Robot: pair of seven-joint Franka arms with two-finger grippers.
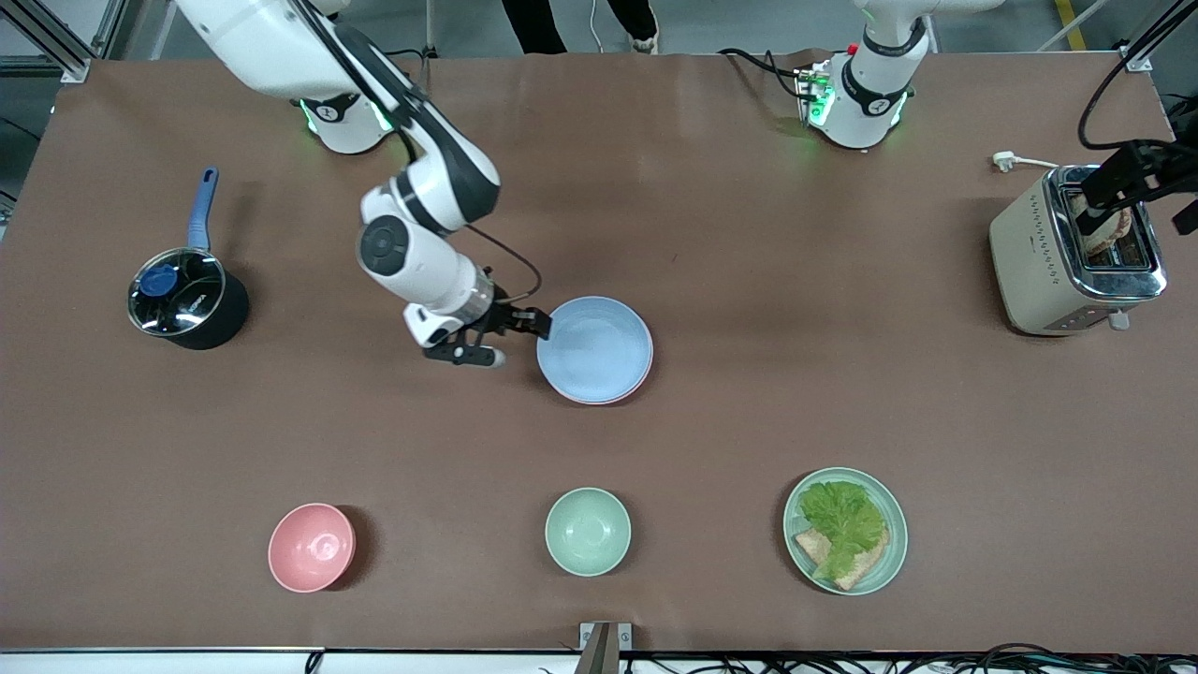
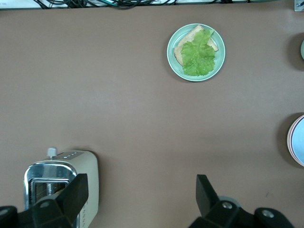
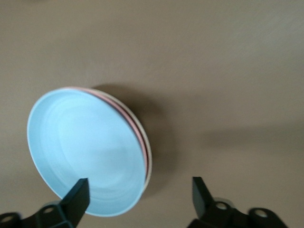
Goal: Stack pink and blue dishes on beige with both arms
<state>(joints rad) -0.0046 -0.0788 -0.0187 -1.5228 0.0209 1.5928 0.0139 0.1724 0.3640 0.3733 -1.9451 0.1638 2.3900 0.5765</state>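
Blue dish (image 1: 595,344) sits top of stack, centre of front view; pink dish (image 1: 646,367) shows only as thin rim under it. Beige plate not separable in this view. Right gripper (image 1: 505,339) just beside the stack's rim, at its edge toward the right arm's end of the table, fingers spread, holding nothing. Left gripper (image 1: 1137,183) at upper right of frame, over toaster (image 1: 1039,257), waiting. Lower part of frame: pink bowl (image 1: 312,547), green bowl (image 1: 588,531), green plate (image 1: 894,552) w/ lettuce and bread. Pot (image 1: 187,304) mid-left.

Left wrist view: fingers wide, empty; toaster at lower left of frame, green plate upper middle, stack edge at right border.

Right wrist view: blue on pink on beige plate (image 3: 148,151), all three rims visible, stack nested, slightly offset. Fingers wide, one tip over blue rim.

Judgement: stack looks done. Risk: the finger close to the rim could clip it on retreat and slide the top dish off-centre; matte plates are light, prob. shift easily.
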